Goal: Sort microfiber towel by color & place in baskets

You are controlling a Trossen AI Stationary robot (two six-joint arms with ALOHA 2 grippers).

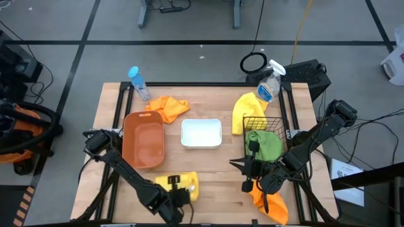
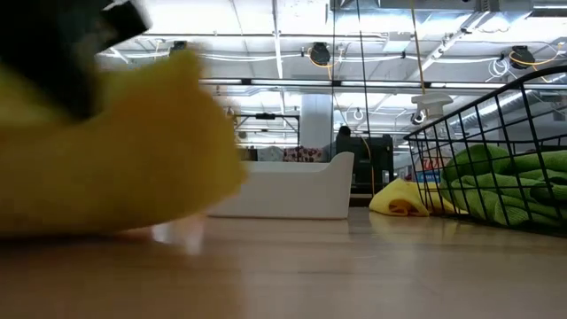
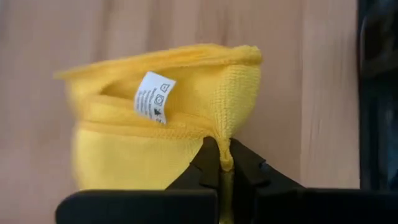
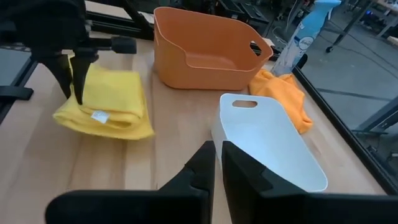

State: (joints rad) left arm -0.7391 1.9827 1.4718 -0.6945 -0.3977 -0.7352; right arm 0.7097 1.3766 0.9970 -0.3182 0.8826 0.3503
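Yellow towel (image 3: 168,118) edge between left tool (image 3: 225,163) fingers

left pincer (image 1: 178,197) at near edge of worktop (image 1: 208,161), on a yellow towel (image 1: 183,184). orange tub (image 1: 144,139) w/ white tub (image 1: 201,133) beside it, both mid worktop. orange towel (image 1: 168,107) behind orange tub, blue-cap bottle (image 1: 139,83) near it. black wire basket (image 1: 262,140) holds green towel (image 1: 265,145); 2nd yellow towel (image 1: 246,112) just behind it, spray bottle (image 1: 270,83) at far edge. right pincer (image 1: 250,178) in front of basket, 2nd orange towel (image 1: 270,202) below it.
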